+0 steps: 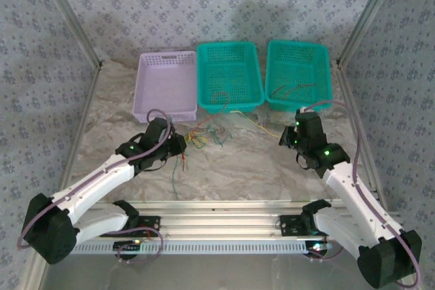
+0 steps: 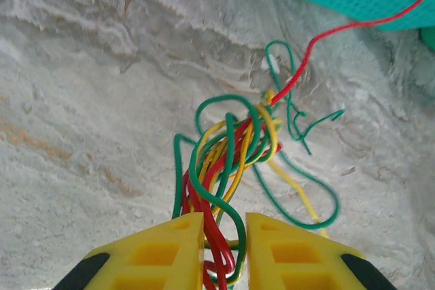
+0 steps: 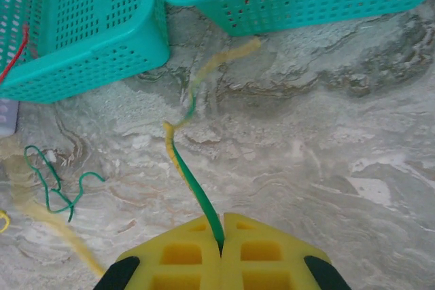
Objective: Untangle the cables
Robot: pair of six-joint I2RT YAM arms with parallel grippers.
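The tangled cables hung above the table straight ahead of the nearer left claw, its jaws slightly apart astride them, perhaps loosely gripping, while the right claw stood clamped on one green-yellow strand.

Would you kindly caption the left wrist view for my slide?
Left end effector straddling a knot of red, yellow and green cables.

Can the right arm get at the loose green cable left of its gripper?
Probably not yet: the right gripper is shut on a green-yellow cable. The table towards the loose green cable looks free, so letting go first should do.
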